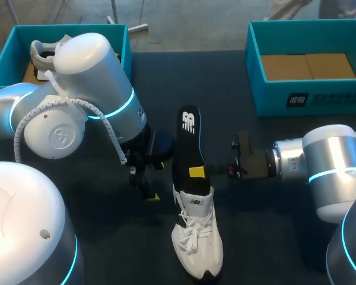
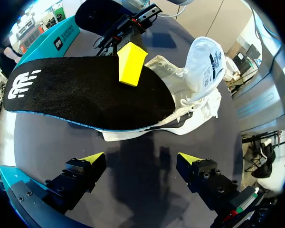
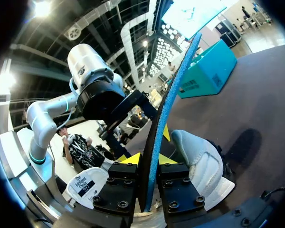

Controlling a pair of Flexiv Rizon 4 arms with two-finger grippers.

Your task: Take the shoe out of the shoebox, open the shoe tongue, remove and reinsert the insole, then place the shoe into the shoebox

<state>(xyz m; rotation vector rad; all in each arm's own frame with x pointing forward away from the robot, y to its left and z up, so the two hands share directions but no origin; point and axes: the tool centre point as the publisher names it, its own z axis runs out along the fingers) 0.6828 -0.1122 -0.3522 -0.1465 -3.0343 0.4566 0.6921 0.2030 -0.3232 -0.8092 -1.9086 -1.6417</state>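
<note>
Teal shoeboxes point(image 1: 255, 71), two, sit at the far corners (a second white shoe point(image 1: 44, 52) lies in the left one); one white shoe point(image 1: 197, 237) lies between my arms. My right claw point(image 1: 197, 172) pinches the single black insole point(image 1: 187, 148) rising from that shoe's opening, while my left claw point(image 1: 149, 193) hangs wide apart beside it, touching nothing.

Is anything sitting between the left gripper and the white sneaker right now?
Nothing visible does. Only bare dark table lies between the open left gripper and the white lace-up sneaker. The black insole, pinched by the right gripper, stands up out of the sneaker.
</note>
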